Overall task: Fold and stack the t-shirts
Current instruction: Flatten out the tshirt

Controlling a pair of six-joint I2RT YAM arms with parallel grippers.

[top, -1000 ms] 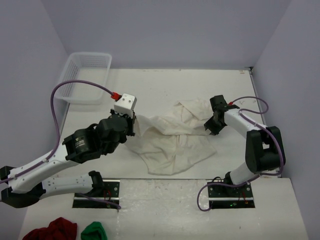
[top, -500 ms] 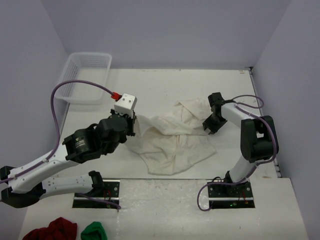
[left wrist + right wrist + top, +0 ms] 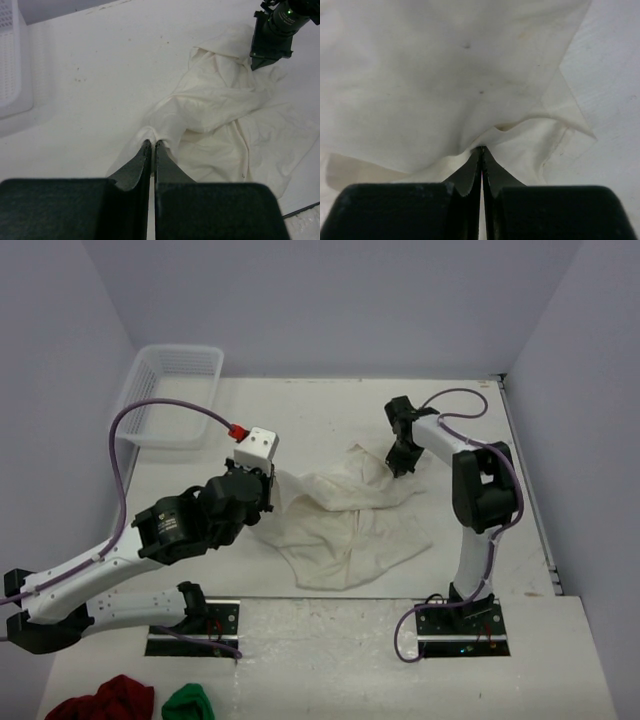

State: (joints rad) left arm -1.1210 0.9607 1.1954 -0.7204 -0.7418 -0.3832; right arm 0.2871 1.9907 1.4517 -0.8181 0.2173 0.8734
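Observation:
One off-white t-shirt (image 3: 345, 525) lies crumpled on the white table, mid-way between the arms. My left gripper (image 3: 268, 490) is shut on its left edge. In the left wrist view the cloth (image 3: 225, 115) puckers up at the closed tips of the left gripper (image 3: 152, 143). My right gripper (image 3: 400, 466) is at the shirt's far right corner, shut on a fold there. In the right wrist view the fabric (image 3: 445, 75) bunches at the closed tips of the right gripper (image 3: 481, 148). The right gripper (image 3: 254, 64) also shows in the left wrist view, pointing down onto the cloth.
A clear plastic basket (image 3: 172, 390) stands at the far left of the table (image 3: 330, 410), and its rim (image 3: 12, 60) shows in the left wrist view. A dark red cloth bundle (image 3: 105, 700) and a small green one (image 3: 188, 703) lie at the near left, beyond the arm bases.
My right gripper has moved from the shirt's right side to its far right corner and shut on the cloth. The left gripper has kept its hold and barely moved.

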